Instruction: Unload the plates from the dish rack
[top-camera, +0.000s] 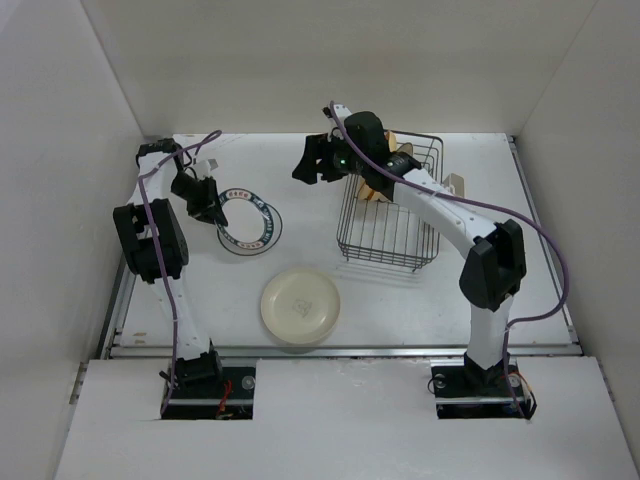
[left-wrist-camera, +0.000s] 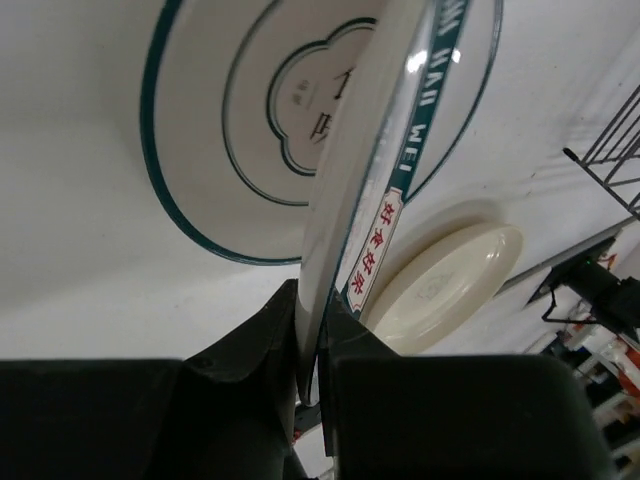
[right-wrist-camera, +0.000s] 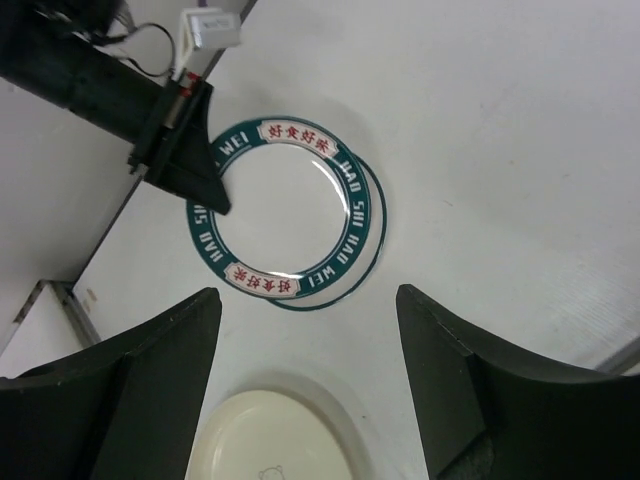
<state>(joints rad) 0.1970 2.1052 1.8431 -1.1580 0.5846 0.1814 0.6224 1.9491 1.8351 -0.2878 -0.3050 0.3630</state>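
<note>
Left gripper (left-wrist-camera: 315, 330) pinches the rim of a green-banded plate (left-wrist-camera: 345, 200), held tilted with its disc running away from the grip over a ringed plate (left-wrist-camera: 230, 150) flat on the table (top-camera: 480, 200), well left of the dish rack (top-camera: 390, 250), beside which the right gripper (top-camera: 318, 165) hangs open-jawed.

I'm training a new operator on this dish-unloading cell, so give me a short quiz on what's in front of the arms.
1. True or false: the right fingers are shut on a plate.
2. The left fingers grip: A a cup, B the green-ringed plate, C a spoon?
3. Fill in: the cream plate lies on the ___.
Key: 1 false; 2 B; 3 table.
</note>
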